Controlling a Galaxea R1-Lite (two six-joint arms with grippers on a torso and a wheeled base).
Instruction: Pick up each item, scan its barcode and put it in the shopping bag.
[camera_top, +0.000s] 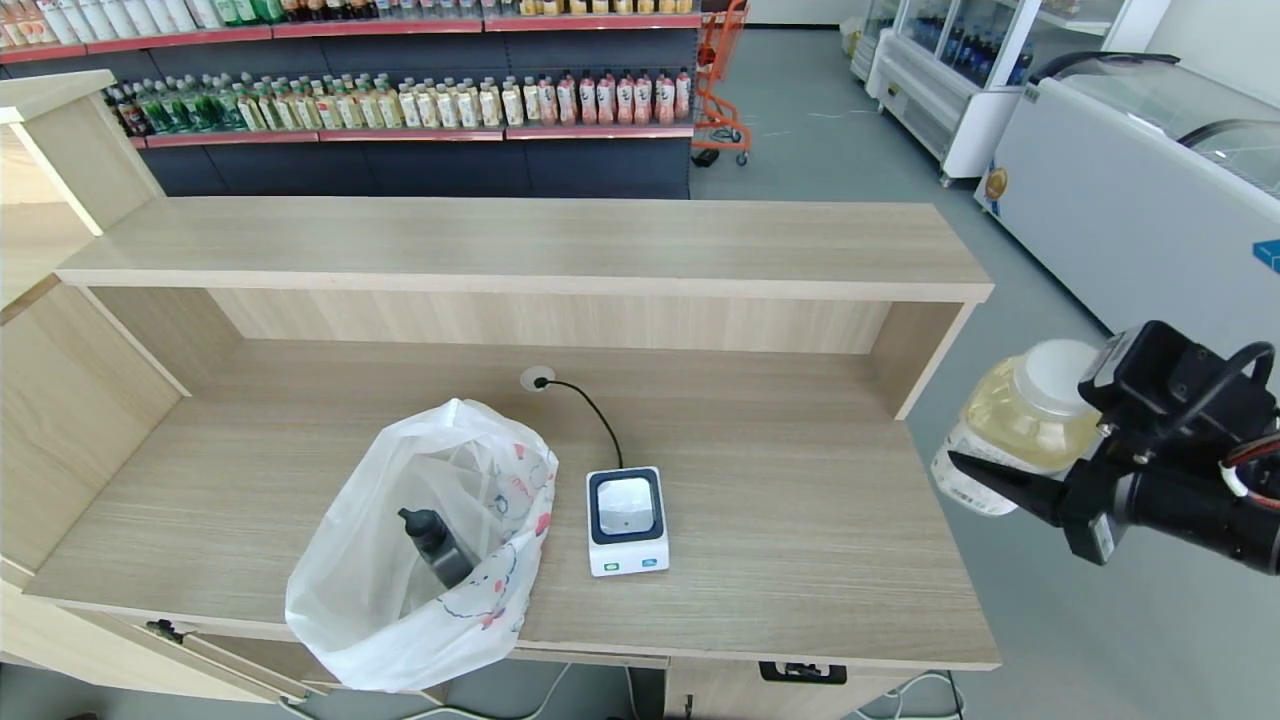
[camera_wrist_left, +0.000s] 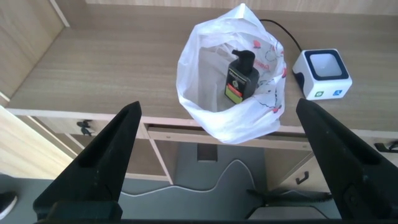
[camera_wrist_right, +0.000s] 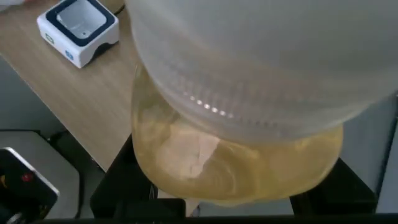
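On the left side, the left gripper (camera_wrist_left: 219, 111) hangs off the counter's (camera_top: 800, 500) near edge with its two dark fingers (camera_wrist_left: 112, 149) spread wide apart and nothing between them; in its wrist view the shopping bag (camera_wrist_left: 230, 118) lies beyond the gap.

That white plastic bag (camera_top: 420, 560), printed with pink and blue figures, sits at about seven o'clock on the wooden counter. Its mouth is open and its bottom hangs slightly over the front edge. A black pump bottle (camera_top: 437, 545) leans inside it with the nozzle pointing to ten o'clock.

Just beside the bag, at its three o'clock, the barcode scanner (camera_top: 627, 520) stands with its window facing up. It is a small white box with a dark frame around the glass. Its black cable (camera_top: 592, 408) runs toward eleven o'clock into a round port in the counter top.

Well apart from the scanner, at its three o'clock and past the counter's right edge, the right gripper (camera_top: 1010, 462) is clamped on a clear jar (camera_top: 1020, 410). The jar has a white lid and pale yellow contents, and it is held tilted over the grey floor. In the right wrist view the jar (camera_wrist_right: 249, 143) looms close, with the scanner (camera_wrist_right: 78, 28) beyond it on the counter corner.
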